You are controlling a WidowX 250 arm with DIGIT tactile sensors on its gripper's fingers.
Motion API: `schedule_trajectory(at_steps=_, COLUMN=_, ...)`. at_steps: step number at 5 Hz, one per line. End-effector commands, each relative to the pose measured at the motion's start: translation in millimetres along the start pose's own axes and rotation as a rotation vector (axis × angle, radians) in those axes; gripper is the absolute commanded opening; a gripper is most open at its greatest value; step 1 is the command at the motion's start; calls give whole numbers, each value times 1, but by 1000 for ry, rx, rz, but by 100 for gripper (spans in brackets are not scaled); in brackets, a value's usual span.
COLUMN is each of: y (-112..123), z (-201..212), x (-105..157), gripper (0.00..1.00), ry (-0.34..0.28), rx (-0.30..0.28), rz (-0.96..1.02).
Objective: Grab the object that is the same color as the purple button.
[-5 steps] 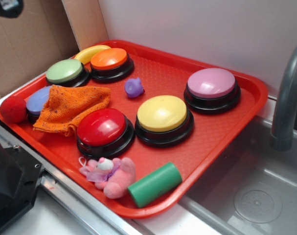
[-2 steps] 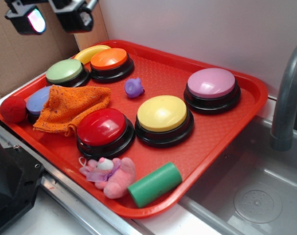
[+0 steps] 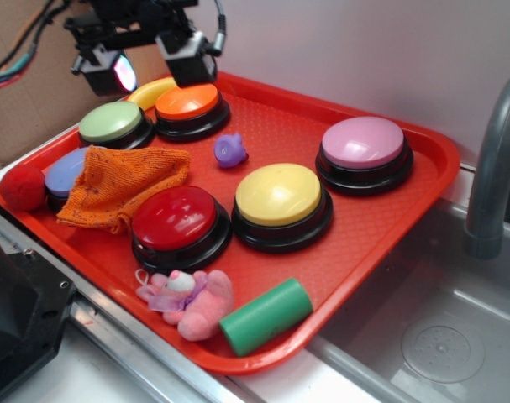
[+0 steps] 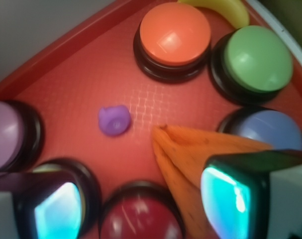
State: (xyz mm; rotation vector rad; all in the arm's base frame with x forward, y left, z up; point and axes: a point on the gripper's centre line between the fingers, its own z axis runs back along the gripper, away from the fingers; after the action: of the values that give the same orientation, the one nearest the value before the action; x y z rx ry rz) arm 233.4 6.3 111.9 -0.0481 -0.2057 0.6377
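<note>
small rounded purple plastic animal figure (image 3: 230, 150) lies on the textured red tray (image 3: 280, 117).

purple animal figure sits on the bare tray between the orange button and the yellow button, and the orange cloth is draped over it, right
Not quite. The purple animal figure does sit on the bare tray between the orange button and the yellow button, but the orange cloth is not over it. The exterior view shows the cloth lying apart from it, draped partly over the blue button. The figure is uncovered.
</note>
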Motion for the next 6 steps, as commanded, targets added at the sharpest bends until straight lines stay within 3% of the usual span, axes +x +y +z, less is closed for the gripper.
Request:
schedule_trajectory(at_steps=1, y=-13, z=-45, x=25, gripper=100, ry=-1, rx=-48, rz=44)
schedule_trajectory(at_steps=2, y=-18, z=-70, x=29, gripper=100, ry=38, rx=-34, rz=35)
schedule_trajectory(at_steps=3, y=-21, z=-84, x=30, gripper=100, ry=24, rx=11, rz=29)
schedule_trajectory(at_steps=4, y=-24, z=-92, x=32, gripper=100, ry=22, rx=16, rz=22)
schedule_trajectory(at_steps=5, y=-22, z=-93, x=34, gripper=16, ry=29, rx=-12, rz=13)
schedule_trajectory(at_steps=6, y=-21, z=-91, x=35, gripper=0, ry=24, rx=-16, rz=41)
